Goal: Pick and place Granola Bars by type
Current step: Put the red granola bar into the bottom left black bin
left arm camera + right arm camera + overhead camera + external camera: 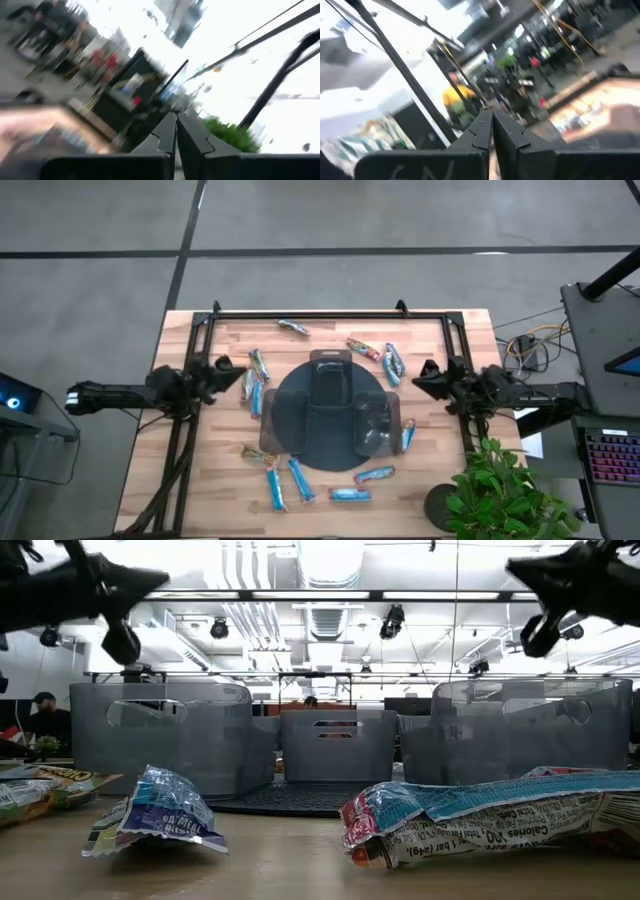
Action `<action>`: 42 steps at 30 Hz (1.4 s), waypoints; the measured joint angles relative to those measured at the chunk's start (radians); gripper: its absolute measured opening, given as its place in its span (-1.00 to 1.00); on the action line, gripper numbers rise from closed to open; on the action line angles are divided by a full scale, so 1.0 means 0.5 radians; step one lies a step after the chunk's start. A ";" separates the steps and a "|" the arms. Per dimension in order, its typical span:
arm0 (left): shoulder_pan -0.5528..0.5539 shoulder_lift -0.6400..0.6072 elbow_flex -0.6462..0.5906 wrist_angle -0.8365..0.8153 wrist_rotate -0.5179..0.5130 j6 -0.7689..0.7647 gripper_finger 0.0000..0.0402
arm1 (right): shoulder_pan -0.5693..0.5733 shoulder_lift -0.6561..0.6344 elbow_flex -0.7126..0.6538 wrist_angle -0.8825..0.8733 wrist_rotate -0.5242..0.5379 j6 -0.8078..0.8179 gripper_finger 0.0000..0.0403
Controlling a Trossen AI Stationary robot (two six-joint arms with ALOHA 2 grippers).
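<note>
Several wrapped granola bars lie flat on the wooden table around a dark round tray (290, 442) with clear bins: light blue ones (300, 479) near the near edge, others (254, 380) at the tray's left, a red-orange one (363, 348) and blue ones (394, 362) toward the far right. In the low view a blue bar (155, 812) and a long blue-and-red bar (480, 815) lie close by. My left gripper (238, 365) hovers shut at the table's left, raised. My right gripper (418, 371) hovers shut at the right, raised. Both hold nothing.
A black frame rail (330, 314) runs along the table's far edge and down both sides. A potted green plant (505, 495) stands at the near right corner. Three clear bins (335, 745) stand on the tray. A desk with a keyboard (612, 455) sits right of the table.
</note>
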 joint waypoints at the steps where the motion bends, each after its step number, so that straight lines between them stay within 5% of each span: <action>1: -0.001 0.000 0.001 0.084 0.000 0.011 -1.00 | 0.000 0.000 0.000 0.078 0.026 -0.001 -0.96; 13: -0.001 0.091 0.515 0.078 0.000 0.425 -1.00 | 0.000 0.128 0.461 0.199 0.139 -0.329 -0.96; 28: -0.001 0.669 1.897 -1.429 0.063 0.879 -1.00 | 0.000 0.841 1.702 -1.128 0.118 -0.641 -0.96; 42: -0.001 1.128 2.826 -2.331 0.064 1.022 -1.00 | 0.000 1.332 2.638 -1.752 0.118 -1.017 -0.96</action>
